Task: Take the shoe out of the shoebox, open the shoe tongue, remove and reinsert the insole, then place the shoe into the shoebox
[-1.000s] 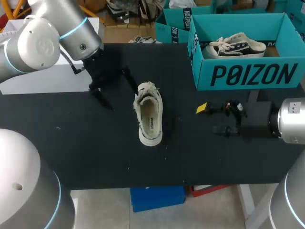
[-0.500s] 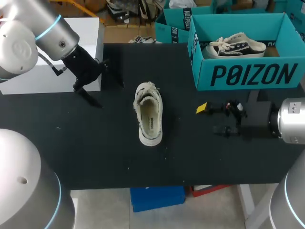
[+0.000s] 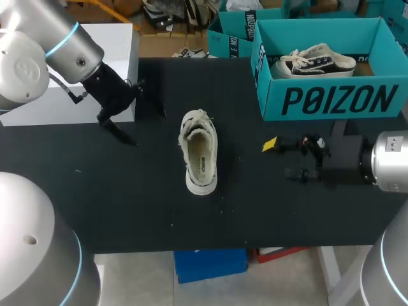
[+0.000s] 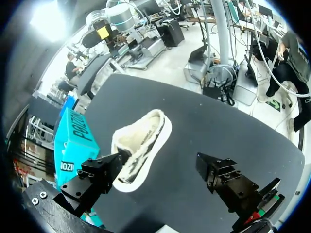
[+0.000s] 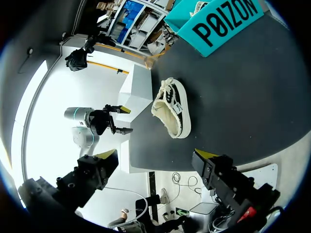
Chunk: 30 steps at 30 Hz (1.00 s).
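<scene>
A cream shoe (image 3: 199, 153) lies on the black table near its middle, toe toward the back edge, its insole showing inside. The teal shoebox (image 3: 331, 99) stands at the back right with a black-and-white shoe (image 3: 315, 62) in it. My left gripper (image 3: 136, 115) hangs open to the left of the cream shoe, apart from it. In the left wrist view the shoe (image 4: 141, 148) lies ahead of the open left gripper (image 4: 160, 174), the shoebox (image 4: 73, 141) to the left of it. My right gripper (image 3: 280, 159) stands open right of the shoe, below the box; its wrist view shows the shoe (image 5: 172, 111) well ahead of the right gripper (image 5: 155, 167).
A white block (image 3: 70, 105) stands at the table's back left, just behind my left gripper. A second teal box (image 3: 231, 32) sits behind the shoebox. Bare black tabletop (image 3: 127, 204) stretches around the shoe and toward the front edge.
My left arm has drawn back to the left, away from the cream shoe, then stopped. The shoe, the box and the right arm have not moved.
</scene>
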Each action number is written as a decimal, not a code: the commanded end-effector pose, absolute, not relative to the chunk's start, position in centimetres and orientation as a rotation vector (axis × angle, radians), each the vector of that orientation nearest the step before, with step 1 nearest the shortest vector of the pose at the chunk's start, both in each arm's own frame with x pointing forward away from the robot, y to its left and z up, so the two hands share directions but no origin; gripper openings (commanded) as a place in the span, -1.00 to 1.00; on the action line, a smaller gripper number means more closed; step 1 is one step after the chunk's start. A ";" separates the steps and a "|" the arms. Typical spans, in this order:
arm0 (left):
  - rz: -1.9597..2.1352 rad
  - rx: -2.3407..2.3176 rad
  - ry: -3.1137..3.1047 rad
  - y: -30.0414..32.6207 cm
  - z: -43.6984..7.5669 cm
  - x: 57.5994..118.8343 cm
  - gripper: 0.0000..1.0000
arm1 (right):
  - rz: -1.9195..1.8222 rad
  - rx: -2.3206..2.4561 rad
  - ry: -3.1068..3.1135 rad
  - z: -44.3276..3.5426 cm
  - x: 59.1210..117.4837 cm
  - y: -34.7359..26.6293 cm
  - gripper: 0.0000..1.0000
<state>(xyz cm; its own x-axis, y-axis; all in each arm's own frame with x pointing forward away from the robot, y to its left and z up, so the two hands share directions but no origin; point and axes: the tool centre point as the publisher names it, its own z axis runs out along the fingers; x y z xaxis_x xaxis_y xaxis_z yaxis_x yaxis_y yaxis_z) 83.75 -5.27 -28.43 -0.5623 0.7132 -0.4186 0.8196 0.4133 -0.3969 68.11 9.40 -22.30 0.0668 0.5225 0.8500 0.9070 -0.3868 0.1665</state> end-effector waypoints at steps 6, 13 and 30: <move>-0.862 1.362 2.483 -5.4 -28.6 83.9 1.00 | -1.257 -1.940 -1.420 -22.3 68.1 9.4 1.00; -0.916 1.255 2.520 -7.8 -29.2 85.8 -0.02 | -1.257 -1.940 -1.420 -22.3 68.1 9.4 1.00; -0.881 1.180 2.646 -12.8 -32.0 90.0 -1.00 | -1.257 -1.940 -1.420 -22.3 68.1 9.4 1.00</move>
